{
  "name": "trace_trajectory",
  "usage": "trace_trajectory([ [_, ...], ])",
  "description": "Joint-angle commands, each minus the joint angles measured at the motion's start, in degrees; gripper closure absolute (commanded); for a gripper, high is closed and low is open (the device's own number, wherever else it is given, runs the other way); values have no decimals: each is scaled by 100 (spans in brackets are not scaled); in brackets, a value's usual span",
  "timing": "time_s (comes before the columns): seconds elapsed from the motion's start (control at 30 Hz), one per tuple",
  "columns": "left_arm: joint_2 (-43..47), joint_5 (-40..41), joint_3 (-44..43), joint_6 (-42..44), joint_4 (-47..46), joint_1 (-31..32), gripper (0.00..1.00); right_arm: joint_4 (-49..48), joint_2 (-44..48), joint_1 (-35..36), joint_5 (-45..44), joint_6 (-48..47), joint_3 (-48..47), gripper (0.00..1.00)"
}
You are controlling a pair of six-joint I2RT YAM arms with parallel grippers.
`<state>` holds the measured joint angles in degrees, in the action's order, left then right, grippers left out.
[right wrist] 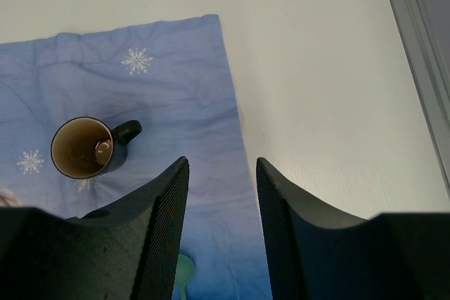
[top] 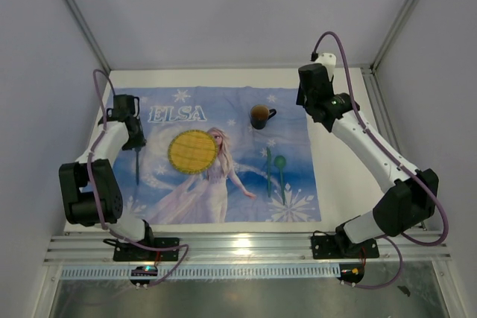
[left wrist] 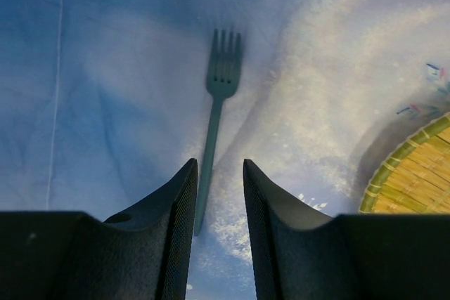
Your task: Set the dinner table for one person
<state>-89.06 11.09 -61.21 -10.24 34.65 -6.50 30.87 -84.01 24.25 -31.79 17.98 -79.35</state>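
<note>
The white dinner table [top: 337,184] carries a blue printed cloth [top: 223,102]. On the cloth lie a yellow woven plate [top: 192,151], a dark mug [top: 260,116], a green knife [top: 268,173] and a green spoon [top: 280,163]. A teal fork [left wrist: 218,103] lies flat left of the plate [left wrist: 415,180]. My left gripper [left wrist: 219,163] hovers open over the fork's head end, and the handle runs close by the left finger. My right gripper [right wrist: 222,160] hangs open and empty above the cloth's right edge, right of the mug [right wrist: 83,147].
Silver rails [top: 246,247] frame the table at the front and sides. Bare white tabletop [right wrist: 316,68] lies right of the cloth. The spoon's bowl [right wrist: 184,272] shows just below my right gripper's left finger.
</note>
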Motion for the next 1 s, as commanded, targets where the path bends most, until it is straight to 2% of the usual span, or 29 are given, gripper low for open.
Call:
trace_trajectory([
  [0.0, -50, 569, 30, -48, 33, -18, 65, -257, 7, -8, -11, 31, -1, 52],
  [0.43, -744, 745, 180, -365, -328, -114, 66, -275, 200, -61, -152, -66, 271, 52],
  [0.77, -613, 1123, 258, -356, -354, -193, 66, -283, 253, -114, -117, -57, 289, 52],
  [0.97, -586, 1088, 426, -365, -477, -352, 66, -275, 209, -114, -46, -14, 289, 52],
])
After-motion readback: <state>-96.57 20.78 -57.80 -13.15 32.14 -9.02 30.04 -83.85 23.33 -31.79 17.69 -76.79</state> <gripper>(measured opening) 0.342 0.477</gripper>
